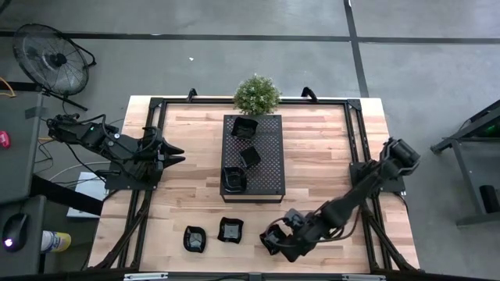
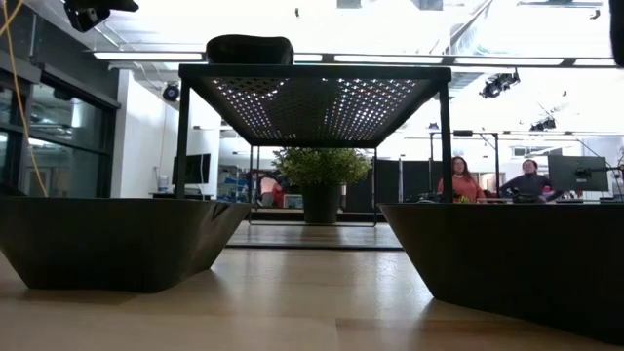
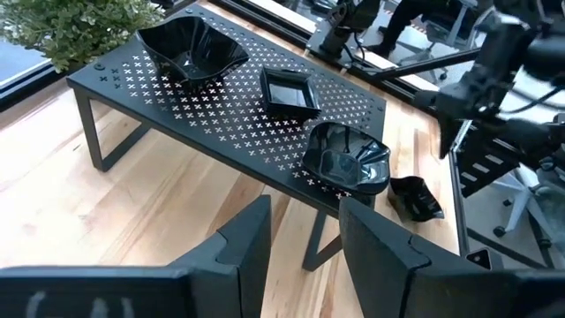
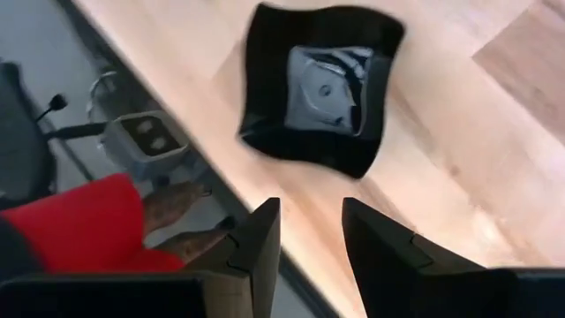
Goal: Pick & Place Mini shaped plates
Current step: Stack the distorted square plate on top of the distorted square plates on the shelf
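Three mini shaped plates sit on top of the black perforated tray (image 1: 266, 168) in the middle of the table (image 1: 328, 156): a wavy one (image 1: 244, 126) at the far end, a square one (image 1: 250, 156) in the middle and a roundish one (image 1: 233, 179) at the near end. Three more lie on the bare wood near the front edge. One (image 1: 194, 239) is on the left, one (image 1: 230, 229) is just beside it, and the third (image 4: 322, 84) lies just in front of the right gripper.

The right gripper (image 1: 280, 238) hangs low over the front of the table, close to that third plate. Its fingers (image 4: 252, 243) are spread apart and hold nothing. The plate lies flat on the wood, clear of the fingers. It looks like the gripper is between plates, either just letting go or lining up to grab.

For a pick-up, the fingers would need to come down over the plate's rim and squeeze it gently. The plate is shiny and may slip.

The left gripper (image 1: 173, 154) waits at the left side of the table, well apart from the tray, fingers spread and empty. A small green plant (image 1: 256, 94) stands behind the tray.
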{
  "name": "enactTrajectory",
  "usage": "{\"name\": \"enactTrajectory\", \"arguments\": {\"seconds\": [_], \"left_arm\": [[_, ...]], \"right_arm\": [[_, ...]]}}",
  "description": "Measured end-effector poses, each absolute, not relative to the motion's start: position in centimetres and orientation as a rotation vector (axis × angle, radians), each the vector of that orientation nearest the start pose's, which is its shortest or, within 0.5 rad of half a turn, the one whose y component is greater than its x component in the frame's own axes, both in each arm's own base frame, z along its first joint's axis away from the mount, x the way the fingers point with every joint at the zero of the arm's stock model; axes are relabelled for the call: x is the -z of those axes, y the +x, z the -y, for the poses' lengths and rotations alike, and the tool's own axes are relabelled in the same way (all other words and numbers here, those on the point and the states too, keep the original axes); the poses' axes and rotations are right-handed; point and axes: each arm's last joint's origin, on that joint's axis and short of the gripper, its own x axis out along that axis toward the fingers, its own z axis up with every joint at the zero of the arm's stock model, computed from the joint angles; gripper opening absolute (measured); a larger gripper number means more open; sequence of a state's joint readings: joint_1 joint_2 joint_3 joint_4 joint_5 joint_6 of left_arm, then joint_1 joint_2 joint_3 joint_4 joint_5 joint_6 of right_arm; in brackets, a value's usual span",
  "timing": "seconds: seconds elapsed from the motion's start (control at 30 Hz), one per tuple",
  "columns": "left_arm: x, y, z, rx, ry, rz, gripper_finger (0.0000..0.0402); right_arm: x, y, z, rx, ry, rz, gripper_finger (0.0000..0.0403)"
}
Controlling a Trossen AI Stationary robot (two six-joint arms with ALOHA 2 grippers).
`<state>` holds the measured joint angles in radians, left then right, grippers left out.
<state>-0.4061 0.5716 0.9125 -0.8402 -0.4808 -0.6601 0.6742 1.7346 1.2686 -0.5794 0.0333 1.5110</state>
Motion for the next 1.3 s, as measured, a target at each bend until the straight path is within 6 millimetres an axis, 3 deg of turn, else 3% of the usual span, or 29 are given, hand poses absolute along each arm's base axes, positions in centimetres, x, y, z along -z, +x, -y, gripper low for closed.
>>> {"name": "enactTrajectory", "arguments": {"seconds": [0.37,0.53,0.73,1.3], "left_arm": [[-34.0,8.9,2.4,-0.217,-0.434,-0.405,0.0134],[-34.0,8.9,2.4,-0.217,-0.434,-0.405,0.0134],[-34.0,8.9,2.4,-0.216,-0.434,-0.406,0.0134],[-33.8,8.8,2.3,-0.223,-0.423,-0.425,0.0134]], "right_arm": [[-19.2,29.4,-21.3,0.429,0.887,-1.164,0.0119],[-17.7,29.5,-21.7,0.442,0.836,-1.189,0.0119],[-17.7,29.1,-22.2,0.504,0.83,-1.094,0.0119],[-16.9,29.2,-22.6,0.474,0.818,-1.109,0.0119]]}}
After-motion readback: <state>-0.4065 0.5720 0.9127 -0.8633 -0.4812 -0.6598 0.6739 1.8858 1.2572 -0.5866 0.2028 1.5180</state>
